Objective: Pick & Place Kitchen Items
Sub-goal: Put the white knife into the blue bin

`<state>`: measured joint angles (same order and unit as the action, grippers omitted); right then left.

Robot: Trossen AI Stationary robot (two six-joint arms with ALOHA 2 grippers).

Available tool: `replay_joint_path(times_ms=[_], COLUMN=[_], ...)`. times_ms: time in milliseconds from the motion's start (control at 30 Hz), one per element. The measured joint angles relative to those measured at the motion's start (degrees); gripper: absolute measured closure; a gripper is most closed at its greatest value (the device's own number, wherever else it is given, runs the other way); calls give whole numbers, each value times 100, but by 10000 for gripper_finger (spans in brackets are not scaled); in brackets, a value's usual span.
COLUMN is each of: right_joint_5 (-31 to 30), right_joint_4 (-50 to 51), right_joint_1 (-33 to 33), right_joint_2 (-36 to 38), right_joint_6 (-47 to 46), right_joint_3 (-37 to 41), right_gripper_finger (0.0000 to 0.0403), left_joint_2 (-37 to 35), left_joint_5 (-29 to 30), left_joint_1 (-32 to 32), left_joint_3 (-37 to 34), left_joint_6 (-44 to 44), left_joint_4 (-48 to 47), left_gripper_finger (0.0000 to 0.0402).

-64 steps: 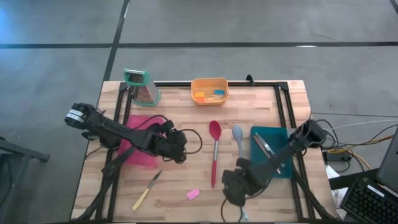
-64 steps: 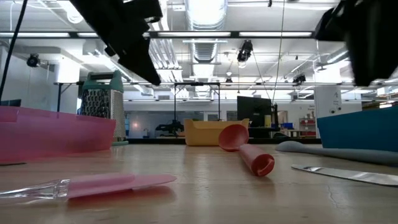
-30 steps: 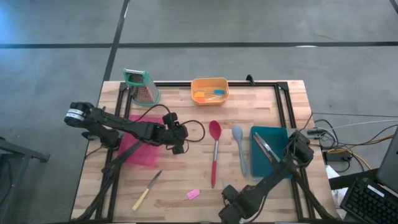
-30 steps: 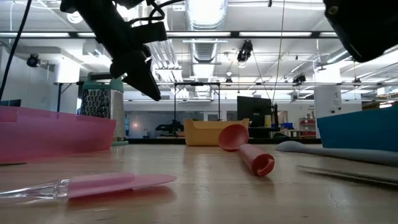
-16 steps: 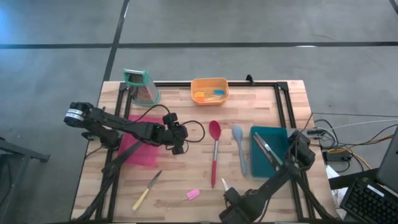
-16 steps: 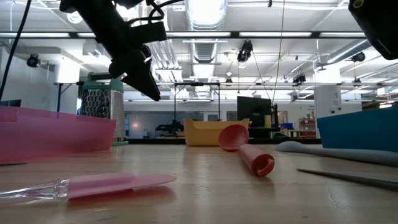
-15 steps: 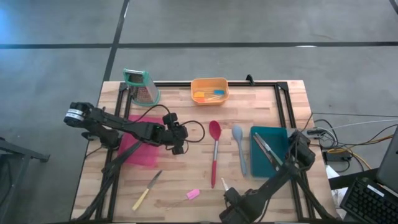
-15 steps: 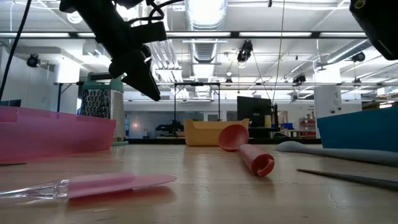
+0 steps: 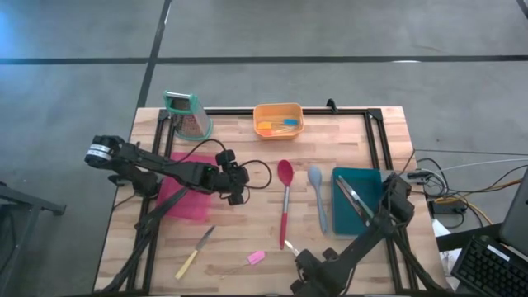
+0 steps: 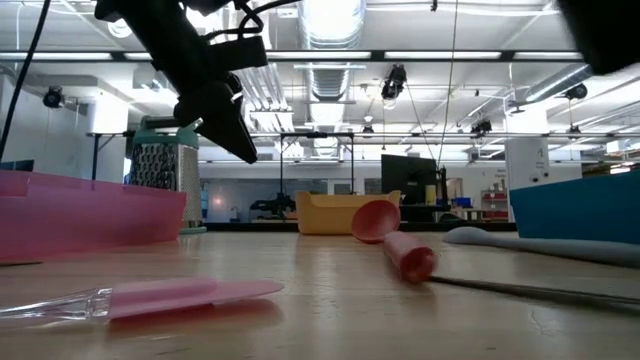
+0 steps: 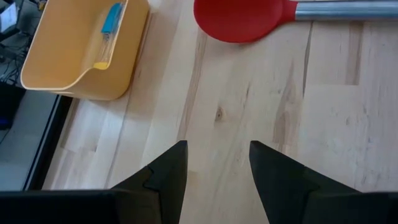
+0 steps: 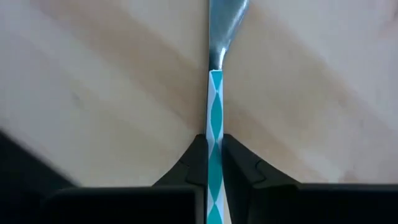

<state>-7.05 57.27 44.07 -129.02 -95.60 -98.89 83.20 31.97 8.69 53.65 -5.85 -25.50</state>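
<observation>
My right gripper is near the table's front edge, shut on a knife with a teal-and-white patterned handle. The knife's blade runs low over the table, close to the handle end of the red spoon. A pale-blue spoon lies to the right of the red one. My left gripper hangs open and empty above the table, left of the red spoon's bowl. A yellow-handled knife and a small pink tool lie at the front left. My right gripper pinches the knife's patterned handle between its two fingers. The handle runs along the fingers and sticks out forward past their tips, with the metal blade beyond. The knife lies nearly level, close over the wood; whether it touches the table I cannot tell.
A teal tray holding metal cutlery sits at the right and a pink tray at the left under my left arm. The orange tub and the green-topped grater stand at the far edge.
My right gripper has stayed near the front edge and has swung the knife toward the table's left. The blade now reaches close to the red spoon's handle end.
</observation>
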Motion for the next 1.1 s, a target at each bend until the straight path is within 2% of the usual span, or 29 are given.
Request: replay_joint_path(times_ms=[133,333,500,800,1100], right_joint_5=[-423,-717,-972,-839,-753], right_joint_4=[625,1861,3272,3233,2669], right_joint_1=[-19,22,39,42,71], right_joint_2=[-33,14,32,360,379], right_joint_6=[27,27,-142,373,740], right_joint_3=[-494,-1380,-2093,-1981,-2047], right_gripper_finger=[389,390,390,390,390], left_joint_2=[0,0,0,2,2], left_joint_5=[1,0,1,0,10], left_joint_1=[0,0,0,0,0], left_joint_3=[0,-11,-13,-50,-55], left_joint_6=[-8,-12,-12,-13,3], left_joint_4=[3,10,13,6,2], left_gripper_finger=[225,225,225,225,225])
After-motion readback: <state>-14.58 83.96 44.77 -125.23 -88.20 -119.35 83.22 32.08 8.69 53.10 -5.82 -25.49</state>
